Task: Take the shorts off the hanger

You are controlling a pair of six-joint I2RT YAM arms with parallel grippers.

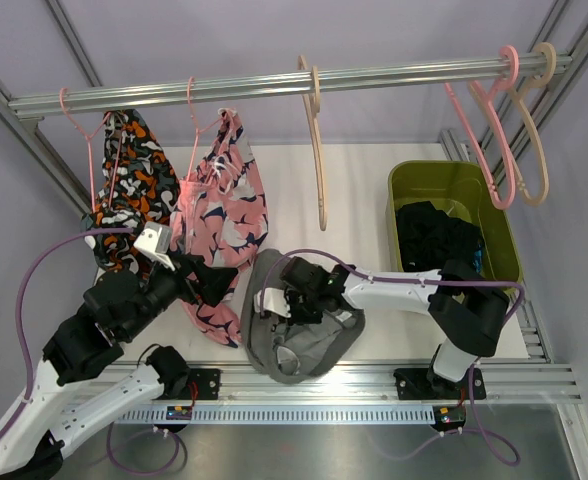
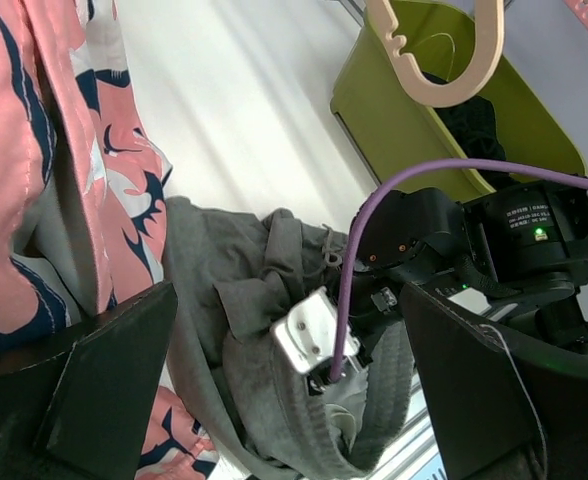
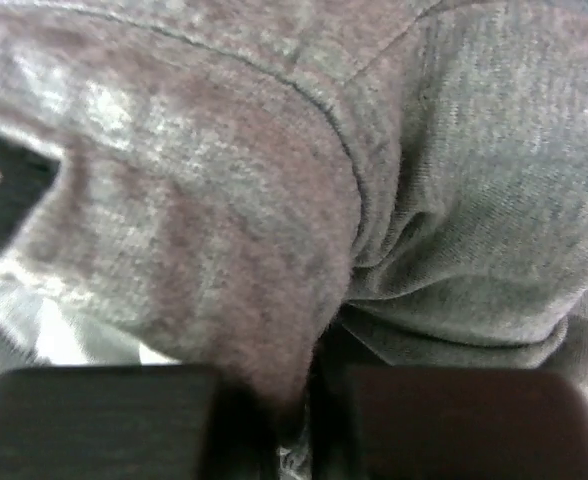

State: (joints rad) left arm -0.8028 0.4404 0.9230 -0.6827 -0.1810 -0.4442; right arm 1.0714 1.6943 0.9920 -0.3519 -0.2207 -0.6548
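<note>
Right fingers [image 3: 94, 420]: clamped on fold of grey shorts [image 1: 294, 335] heaped on surface [image 1: 364, 215]. Left fingers [image 2: 104, 390]: spread wide, just beside hanging pink shorts [image 1: 224, 210].

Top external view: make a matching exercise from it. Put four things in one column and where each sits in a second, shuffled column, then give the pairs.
Things:
1. grey shorts
2. pink patterned shorts
3. black cloth
4. middle beige hanger

Places:
A. inside the green bin
B. hanging bare on the rail
C. hanging from a pink hanger on the rail
D. lying on the table, pinched by the right gripper

Pairs: 1-D, 2-C, 3-A, 4-B
</note>
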